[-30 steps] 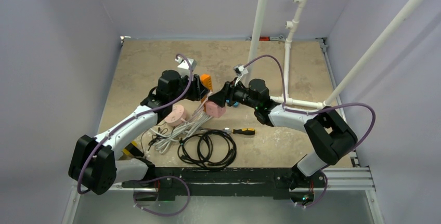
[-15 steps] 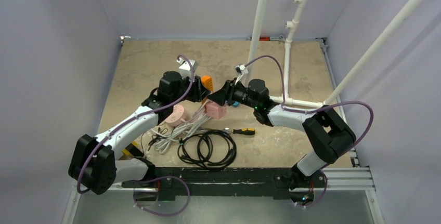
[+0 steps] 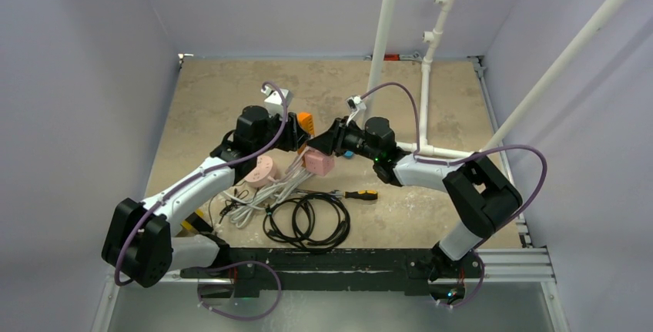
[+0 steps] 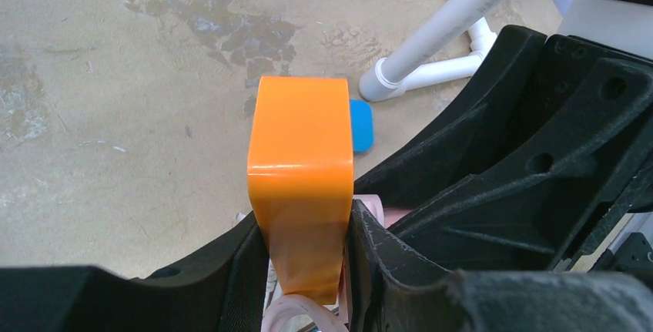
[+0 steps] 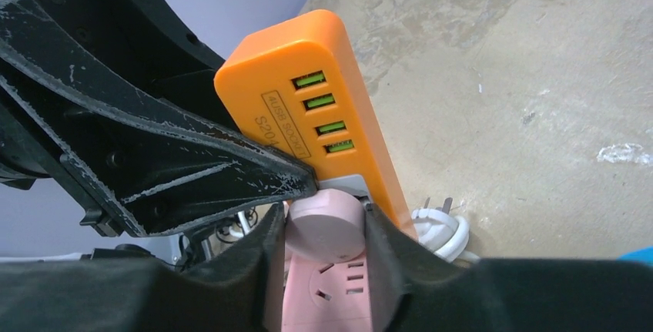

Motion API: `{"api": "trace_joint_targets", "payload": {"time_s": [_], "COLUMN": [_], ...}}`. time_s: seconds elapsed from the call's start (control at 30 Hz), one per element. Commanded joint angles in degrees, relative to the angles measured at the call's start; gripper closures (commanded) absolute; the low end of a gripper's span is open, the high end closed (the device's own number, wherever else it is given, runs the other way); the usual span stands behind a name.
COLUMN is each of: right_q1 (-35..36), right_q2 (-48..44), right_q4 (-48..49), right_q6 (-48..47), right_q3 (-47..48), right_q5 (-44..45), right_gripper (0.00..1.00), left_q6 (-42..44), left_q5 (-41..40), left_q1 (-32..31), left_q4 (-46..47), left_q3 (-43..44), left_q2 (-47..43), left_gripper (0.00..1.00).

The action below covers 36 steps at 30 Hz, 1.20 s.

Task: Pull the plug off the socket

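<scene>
The left gripper (image 4: 306, 232) is pinching the orange power strip (image 4: 300, 139) around its middle, one finger against each long side, and the strip is lifted off the surface (image 3: 215, 101) in the middle of the scene. The strip's sides look glossy and only a short stretch sits between the fingers. I judge that a hard tug from the other side could slide it out of this hold or twist it.

Just right of that hold, the pink plug (image 5: 323, 233) sits in the end of the strip below the row of green ports. The right gripper (image 5: 325, 218) has a finger against each of its rounded sides, so it appears to be pinching the plug. The plug is round and smooth and the hold looks shallow, so the fingers could slip off before the pins let go.

A pink socket block (image 5: 327, 297) lies directly below the plug. I cannot tell whether the two are one piece. If they are separate, the fingers might drag the wrong part.

The two grippers are almost touching, so a pull that is not straight along the pins risks knocking them together or bending the pins.

Farther right, a white plug (image 5: 439, 212) and its cord lie beside the strip and could snag. The white pipe (image 3: 443, 151) lies just beside the right arm, on its far side, so a retreat that drifts that way could strike it.
</scene>
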Motion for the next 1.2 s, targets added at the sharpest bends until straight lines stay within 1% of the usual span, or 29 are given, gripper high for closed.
{"api": "trace_joint_targets", "payload": {"time_s": [0.0, 0.1, 0.13, 0.17, 0.2, 0.3, 0.37, 0.47, 0.67, 0.9, 1.17], "right_q1": [-0.2, -0.2, -0.2, -0.2, -0.2, -0.2, -0.2, -0.2, -0.2, -0.2, -0.2], "right_q2": [0.1, -0.2, -0.4, -0.5, -0.8, -1.3, -1.5, -1.7, -2.0, -3.1, -4.0], "right_q4": [-0.9, -0.4, -0.2, -0.2, 0.0, 0.4, 0.4, 0.4, 0.5, 1.0, 1.7], "right_q6": [-0.9, -0.9, -0.9, -0.9, -1.0, -1.2, -1.4, -1.6, -1.9, -2.8, -3.7], "right_q3": [1.5, 1.1, 1.0, 0.8, 0.6, 0.2, 0.0, -0.1, -0.4, -0.9, -1.6], "right_q5": [2.3, 1.9, 1.9, 1.9, 1.9, 2.3, 2.5, 2.8, 3.1, 3.6, 3.1], "right_gripper": [0.79, 0.95, 1.0, 1.0, 1.0, 1.0, 1.0, 1.0, 1.0, 1.0, 1.0], "left_q6": [-2.7, -2.7, -2.8, -2.7, -2.8, -3.2, -3.3, -3.5, -2.8, -2.1, -2.5], "left_q5": [3.0, 3.5, 3.5, 3.6, 3.6, 3.7, 3.4, 3.2, 2.5, -1.1, -1.1], "left_q1": [-0.6, -0.6, -0.6, -0.6, -0.6, -0.6, -0.6, -0.6, -0.5, -0.5, -0.5], "left_q4": [8.3, 7.9, 7.6, 7.6, 7.6, 7.5, 7.2, 7.0, 5.9, 2.9, 2.5], "left_q3": [1.3, 1.7, 1.8, 1.9, 2.0, 2.1, 2.3, 2.3, 2.9, 4.3, 4.8], "left_q2": [-0.9, -0.6, -0.5, -0.4, -0.3, -0.2, 0.0, -0.1, 0.1, 2.2, 4.2], "left_gripper": [1.0, 0.99, 0.94, 0.89, 0.79, 0.58, 0.49, 0.43, 0.4, 0.4, 0.45]}}
